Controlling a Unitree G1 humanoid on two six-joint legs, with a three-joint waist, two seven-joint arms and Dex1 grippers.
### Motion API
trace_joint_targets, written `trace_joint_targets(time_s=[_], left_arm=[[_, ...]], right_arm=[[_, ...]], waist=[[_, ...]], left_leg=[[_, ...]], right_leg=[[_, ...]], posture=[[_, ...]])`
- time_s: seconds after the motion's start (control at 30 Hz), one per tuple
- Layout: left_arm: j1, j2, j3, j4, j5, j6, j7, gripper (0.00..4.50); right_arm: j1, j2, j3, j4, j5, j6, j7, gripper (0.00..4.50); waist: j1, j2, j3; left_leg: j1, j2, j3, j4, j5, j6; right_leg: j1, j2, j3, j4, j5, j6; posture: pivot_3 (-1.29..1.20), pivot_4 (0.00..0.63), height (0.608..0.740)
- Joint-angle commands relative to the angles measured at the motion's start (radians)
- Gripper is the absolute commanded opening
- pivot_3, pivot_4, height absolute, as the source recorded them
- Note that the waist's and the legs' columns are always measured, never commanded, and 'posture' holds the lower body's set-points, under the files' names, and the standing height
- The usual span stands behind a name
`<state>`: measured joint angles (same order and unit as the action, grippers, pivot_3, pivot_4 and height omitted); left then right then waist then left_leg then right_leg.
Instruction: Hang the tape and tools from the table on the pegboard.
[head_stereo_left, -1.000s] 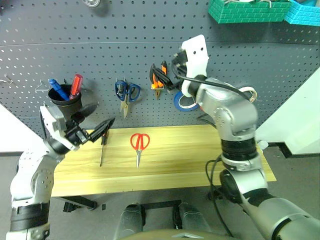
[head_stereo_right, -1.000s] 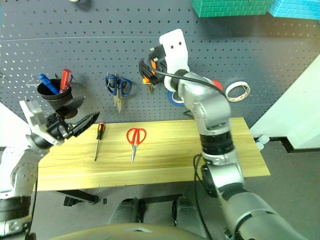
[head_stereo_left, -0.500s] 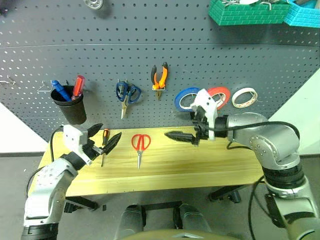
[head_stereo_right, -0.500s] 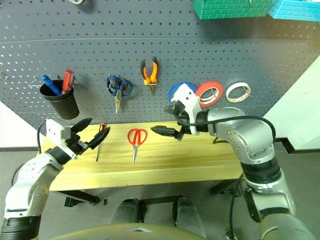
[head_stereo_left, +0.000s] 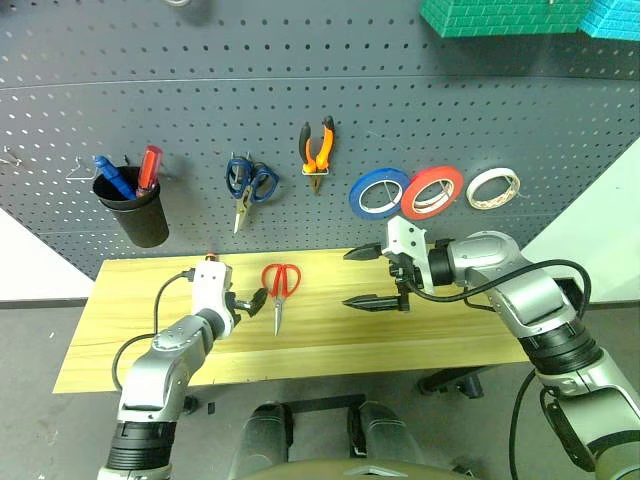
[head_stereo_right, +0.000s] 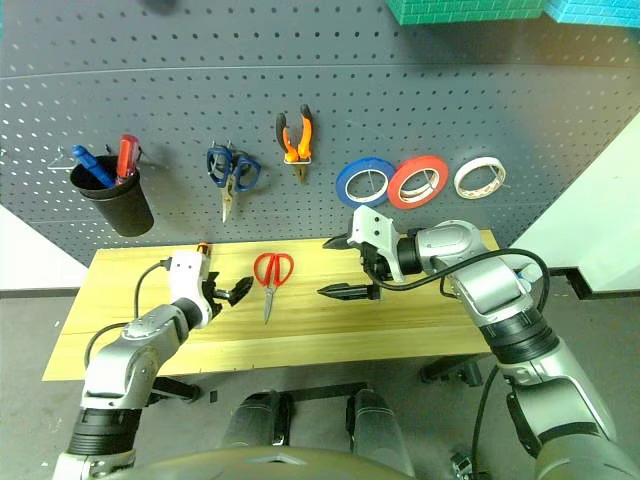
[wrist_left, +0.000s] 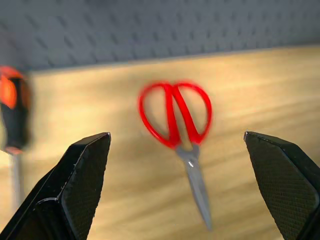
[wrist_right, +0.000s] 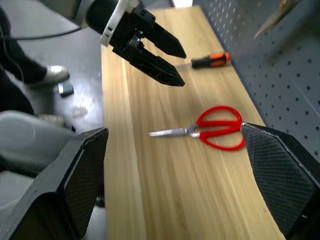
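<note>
Left tool (head_stereo_left: 243, 302) spread, low beside red-handled scissors (head_stereo_left: 280, 285).

I can't read any words, numbers or signs here.
</note>
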<state>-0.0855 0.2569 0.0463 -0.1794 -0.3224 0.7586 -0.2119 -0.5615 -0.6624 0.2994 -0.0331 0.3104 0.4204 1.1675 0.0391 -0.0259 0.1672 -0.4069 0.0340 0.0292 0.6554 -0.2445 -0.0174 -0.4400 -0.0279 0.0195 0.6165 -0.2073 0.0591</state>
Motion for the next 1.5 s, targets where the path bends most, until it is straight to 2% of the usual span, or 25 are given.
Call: trace_joint_targets(time_s=[0.03,0.13,0.27,0.53,0.8,1.13,1.33,1.43,1.5], left_arm=[[-0.044,-0.032,-0.011,0.03,0.028,0.044,0.053,4.5],[-0.092,-0.09,0.002,0.081,0.034,0.102,0.111,4.5],[-0.148,-0.157,-0.014,0.151,0.065,0.152,0.178,4.5],[-0.259,-0.186,0.001,0.314,0.148,0.175,0.279,4.5],[-0.371,-0.217,0.058,0.43,0.146,0.195,0.306,4.5],[-0.369,-0.292,0.071,0.39,0.154,0.298,0.366,4.5],[-0.366,-0.313,0.104,0.475,0.171,0.259,0.407,4.5],[-0.357,-0.324,0.123,0.509,0.165,0.259,0.414,3.91],[-0.347,-0.326,0.12,0.512,0.173,0.255,0.422,3.28]], right_arm=[[-0.033,-0.022,-0.016,0.077,-0.039,-0.103,0.059,4.47],[-0.043,-0.037,-0.026,0.154,-0.049,-0.151,0.116,4.47],[-0.085,-0.033,-0.021,0.26,-0.106,-0.201,0.12,4.47],[-0.138,-0.019,-0.036,0.3,-0.133,-0.159,0.123,4.47],[-0.138,-0.011,-0.031,0.328,-0.173,-0.169,0.107,4.47],[-0.125,-0.023,-0.042,0.269,-0.171,-0.134,0.102,4.47],[-0.119,-0.029,-0.045,0.27,-0.18,-0.129,0.086,4.47],[-0.109,-0.036,-0.045,0.251,-0.177,-0.12,0.082,4.5],[-0.106,-0.035,-0.05,0.239,-0.169,-0.107,0.079,4.5]], waist=[[0.0,0.0,0.007],[0.002,-0.001,0.017],[-0.001,0.0,0.026],[-0.001,0.0,0.033],[-0.002,-0.001,0.034],[-0.011,-0.002,0.044],[-0.03,-0.003,0.044],[-0.031,-0.002,0.044],[-0.033,-0.002,0.044]], left_leg=[[0.0,0.0,0.0,0.0,0.0,0.0],[0.0,0.0,-0.001,0.0,0.0,0.0],[-0.001,0.0,0.0,0.0,0.0,0.0],[-0.001,0.0,-0.001,0.0,0.0,0.0],[-0.001,-0.001,-0.001,0.0,0.0,0.0],[-0.002,-0.001,-0.002,0.0,0.0,0.0],[-0.001,-0.001,-0.002,-0.001,0.0,0.0],[-0.001,-0.001,-0.002,-0.001,0.0,0.0],[0.0,-0.001,-0.002,-0.001,0.0,0.0]], right_leg=[[0.0,0.0,0.0,0.0,0.0,-0.001],[0.0,0.0,-0.001,0.0,0.002,-0.003],[0.0,0.0,0.0,0.0,0.002,-0.003],[-0.001,0.001,-0.001,0.001,0.002,-0.003],[-0.001,0.0,-0.001,0.0,0.002,-0.003],[-0.001,0.0,-0.001,0.0,0.002,-0.003],[-0.001,-0.001,0.0,0.0,0.002,-0.002],[-0.001,-0.001,0.0,0.0,0.002,-0.002],[-0.001,0.0,0.0,0.0,0.001,0.0]], posture=[[0.1,0.209,0.74],[0.1,0.217,0.74],[0.1,0.217,0.74],[0.06,0.215,0.74],[0.04,0.221,0.74],[0.03,0.228,0.74],[0.02,0.228,0.74],[0.01,0.224,0.74],[0.0,0.223,0.74]])
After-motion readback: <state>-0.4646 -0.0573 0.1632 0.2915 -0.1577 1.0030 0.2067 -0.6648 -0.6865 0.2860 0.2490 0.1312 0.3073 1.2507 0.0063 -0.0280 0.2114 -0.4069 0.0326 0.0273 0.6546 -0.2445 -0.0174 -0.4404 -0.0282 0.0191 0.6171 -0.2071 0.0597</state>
